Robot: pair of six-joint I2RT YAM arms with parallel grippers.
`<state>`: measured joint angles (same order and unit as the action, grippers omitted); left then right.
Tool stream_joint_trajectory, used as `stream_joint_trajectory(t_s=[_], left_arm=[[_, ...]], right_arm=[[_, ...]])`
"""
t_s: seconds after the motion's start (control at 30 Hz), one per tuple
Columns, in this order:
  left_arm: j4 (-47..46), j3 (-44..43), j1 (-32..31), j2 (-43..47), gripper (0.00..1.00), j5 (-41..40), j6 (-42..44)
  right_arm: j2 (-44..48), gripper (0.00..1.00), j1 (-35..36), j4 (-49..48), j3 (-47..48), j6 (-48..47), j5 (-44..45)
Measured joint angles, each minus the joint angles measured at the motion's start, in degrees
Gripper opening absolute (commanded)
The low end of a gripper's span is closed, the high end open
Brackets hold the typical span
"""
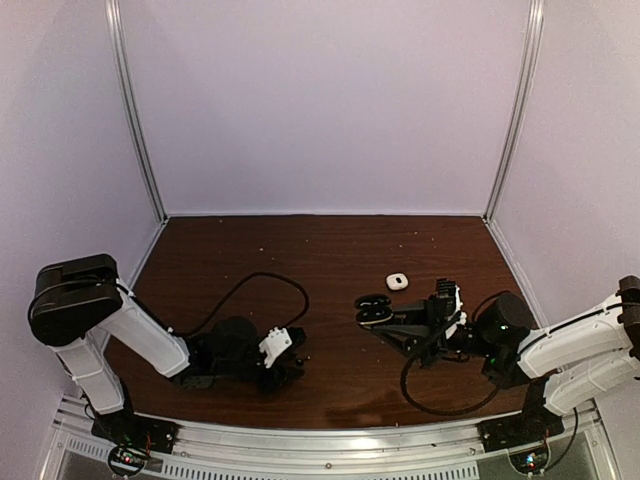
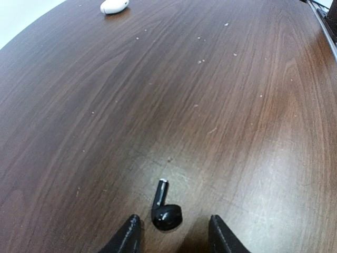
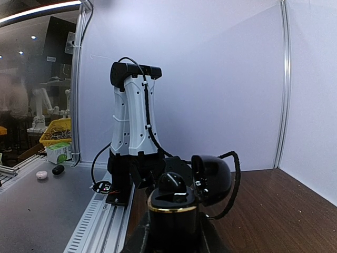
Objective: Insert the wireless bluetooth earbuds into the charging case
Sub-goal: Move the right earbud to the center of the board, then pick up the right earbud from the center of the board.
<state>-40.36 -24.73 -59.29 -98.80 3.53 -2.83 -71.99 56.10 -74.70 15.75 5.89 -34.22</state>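
A black earbud (image 2: 166, 212) lies loose on the brown table, stem pointing away, between the fingertips of my left gripper (image 2: 173, 227). That gripper is open and neither finger touches the earbud. My right gripper (image 3: 174, 234) is shut on the black charging case (image 3: 174, 208), which has a gold rim. Its lid (image 3: 213, 179) hangs open to the right, and a second black earbud (image 3: 172, 182) sits in the case. From above, the case (image 1: 371, 308) is held over the middle of the table by the right gripper (image 1: 388, 318), to the right of the left gripper (image 1: 290, 368).
A small white pebble-like object (image 1: 397, 282) rests on the table beyond the case, and it shows far off in the left wrist view (image 2: 114, 6). Black cables (image 1: 255, 282) loop across the table by both arms. White walls enclose the table (image 1: 330, 240) on three sides.
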Motion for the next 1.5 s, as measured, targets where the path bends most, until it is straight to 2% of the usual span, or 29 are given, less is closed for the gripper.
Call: stream_joint_trajectory(t_s=[0.23, 0.47, 0.63, 0.77, 0.97, 1.5], left_arm=[[-0.76, 0.13, 0.0, -0.15, 0.31, -4.94, -0.13], [-1.66, 0.13, 0.11, -0.68, 0.28, -7.48, -0.2], [-2.97, 0.13, 0.39, -1.44, 0.34, -3.65, 0.72], [-4.02, -0.33, 1.25, -2.51, 0.34, 0.39, 2.16], [-4.66, -1.38, 3.08, -3.85, 0.3, 3.41, 3.45], [-4.04, -2.78, 3.39, -4.63, 0.14, 2.73, 5.16]], right_arm=[[0.11, 0.0, 0.0, 0.42, 0.0, 0.0, 0.0], [0.11, 0.0, -0.15, 0.63, 0.0, -0.04, 0.02], [0.11, 0.0, -0.15, 0.81, 0.0, -0.13, 0.02], [0.11, 0.0, -0.15, 0.81, 0.0, -0.13, 0.0], [0.24, 0.0, -0.15, 1.16, 0.0, -0.15, 0.02], [0.48, 0.0, -0.2, 1.68, -0.02, -0.2, 0.02]])
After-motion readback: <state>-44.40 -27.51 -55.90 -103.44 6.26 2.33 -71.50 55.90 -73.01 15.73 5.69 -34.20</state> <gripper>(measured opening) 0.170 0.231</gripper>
